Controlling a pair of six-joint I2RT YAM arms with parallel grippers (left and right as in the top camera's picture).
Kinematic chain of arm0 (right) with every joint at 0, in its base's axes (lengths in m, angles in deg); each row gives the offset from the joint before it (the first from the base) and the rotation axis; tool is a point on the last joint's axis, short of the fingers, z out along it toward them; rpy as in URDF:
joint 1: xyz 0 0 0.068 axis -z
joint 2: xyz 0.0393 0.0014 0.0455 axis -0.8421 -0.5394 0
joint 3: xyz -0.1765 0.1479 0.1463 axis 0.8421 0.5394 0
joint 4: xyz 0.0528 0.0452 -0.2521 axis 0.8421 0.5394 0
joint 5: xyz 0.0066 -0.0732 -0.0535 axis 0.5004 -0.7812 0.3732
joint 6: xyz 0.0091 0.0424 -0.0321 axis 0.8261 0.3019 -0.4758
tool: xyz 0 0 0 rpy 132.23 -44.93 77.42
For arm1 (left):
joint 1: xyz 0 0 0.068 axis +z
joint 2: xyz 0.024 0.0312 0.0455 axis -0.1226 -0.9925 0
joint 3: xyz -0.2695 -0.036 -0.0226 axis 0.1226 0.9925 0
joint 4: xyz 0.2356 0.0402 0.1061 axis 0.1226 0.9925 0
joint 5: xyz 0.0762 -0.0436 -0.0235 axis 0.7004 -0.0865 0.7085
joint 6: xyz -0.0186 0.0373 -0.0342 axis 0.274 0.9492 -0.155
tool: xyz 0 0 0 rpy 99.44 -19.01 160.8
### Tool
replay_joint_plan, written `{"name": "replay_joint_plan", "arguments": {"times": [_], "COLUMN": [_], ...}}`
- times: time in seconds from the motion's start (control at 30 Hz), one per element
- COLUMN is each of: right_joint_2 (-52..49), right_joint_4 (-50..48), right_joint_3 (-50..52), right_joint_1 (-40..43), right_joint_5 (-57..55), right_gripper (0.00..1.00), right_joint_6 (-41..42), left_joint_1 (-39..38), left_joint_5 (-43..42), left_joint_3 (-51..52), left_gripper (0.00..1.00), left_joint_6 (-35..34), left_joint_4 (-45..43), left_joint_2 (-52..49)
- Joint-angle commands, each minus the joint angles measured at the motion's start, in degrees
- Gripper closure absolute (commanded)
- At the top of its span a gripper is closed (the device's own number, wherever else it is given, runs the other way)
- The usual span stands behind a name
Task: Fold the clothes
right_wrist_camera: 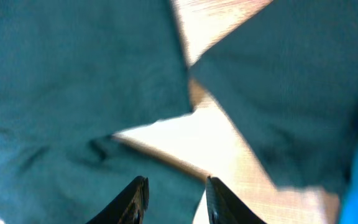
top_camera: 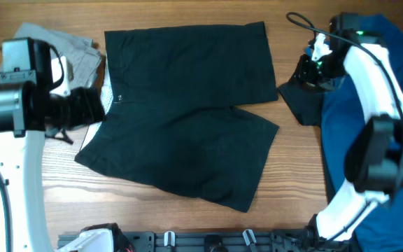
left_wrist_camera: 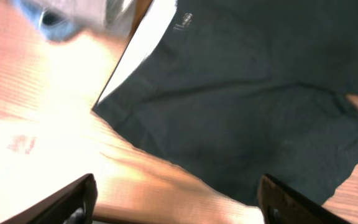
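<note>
Shorts (top_camera: 187, 112) flat mid-frame; bare table (top_camera: 54, 189) lower left. Left gripper (left_wrist_camera: 177, 182) spread wide beside waistband edge. Right gripper (right_wrist_camera: 177, 182) narrowly parted, empty, near upper-right hem.

Your left arm (top_camera: 5, 105) comes in from 9 o'clock. Your left pincer (left_wrist_camera: 178, 180) points toward 3 o'clock, its fingers spread wide. Your right arm (top_camera: 376, 91) curves up from 5 o'clock. Your right pincer (right_wrist_camera: 176, 180) points toward 9 o'clock, its fingers a little apart.
</note>
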Motion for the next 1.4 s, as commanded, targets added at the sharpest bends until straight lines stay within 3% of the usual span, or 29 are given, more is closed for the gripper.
{"name": "replay_joint_plan", "arguments": {"times": [0.0,0.1,0.23,0.33,0.4,0.47,0.67,0.73,0.8,0.87,0.93,1.0,1.07,1.2,1.27,1.33,1.37], "right_joint_2": [11.67,17.25,17.22,17.22,17.22,17.22,17.22,17.27,17.44,17.42,17.35,16.87,17.09,19.50,25.62,34.21,36.63], "right_joint_4": [8.63,15.89,19.10,17.27,13.88,9.49,1.27,-12.90,-21.75,-23.43,-23.32,-23.26,-22.45,-12.81,-13.51,-17.38,-19.67], "right_joint_3": [-1.75,-1.57,0.70,12.68,22.21,30.27,43.45,44.48,44.48,44.48,44.50,44.50,44.50,44.50,44.50,44.50,44.50], "right_joint_1": [-2.05,-8.35,-15.54,-23.02,-25.44,-26.62,-35.30,-36.28,-35.06,-34.60,-34.60,-34.42,-33.73,-33.59,-34.25,-34.07,-33.79], "right_joint_5": [1.97,2.60,1.44,0.63,1.99,9.70,13.97,11.61,11.61,8.90,0.22,-10.56,-3.80,2.47,3.45,0.13,-3.93], "right_gripper": [0.64,0.60,0.53,0.49,0.53,0.60,0.59,0.70,0.79,0.84,0.81,0.88,0.91,0.89,0.86,0.76,0.60], "right_joint_6": [-3.04,-1.11,2.97,8.15,12.15,10.14,17.38,23.50,23.45,24.09,24.41,31.93,27.28,23.50,24.50,27.47,27.58], "left_joint_1": [4.52,13.94,20.96,26.29,27.96,27.96,27.96,27.96,27.93,27.96,27.93,27.93,27.93,27.93,27.93,27.89,27.85], "left_joint_5": [1.29,1.27,0.96,-0.79,-3.80,-3.96,-4.24,-5.68,-5.70,-5.70,-5.70,-5.70,-6.86,-6.99,-7.34,-14.95,-18.05], "left_joint_3": [0.52,7.67,20.24,30.86,32.46,32.46,32.46,32.46,32.46,32.46,32.46,32.46,32.46,32.46,32.46,32.41,32.41], "left_gripper": [0.24,0.22,0.32,0.40,0.40,0.40,0.36,0.34,0.34,0.33,0.32,0.32,0.31,0.29,0.29,0.28,0.28], "left_joint_6": [-5.20,-7.41,-7.39,-7.37,-7.13,-6.69,-5.86,-5.84,-5.84,-5.84,-5.84,-5.84,-5.53,-5.38,-5.29,-0.87,0.42], "left_joint_4": [4.57,4.46,-3.06,-10.82,-13.68,-15.39,-16.74,-16.98,-16.81,-16.81,-16.81,-16.79,-16.68,-16.59,-16.79,-17.57,-18.16], "left_joint_2": [0.07,0.09,0.09,0.04,0.02,0.02,0.02,0.02,0.02,0.02,0.02,0.02,0.02,0.02,0.04,0.04,0.09]}}
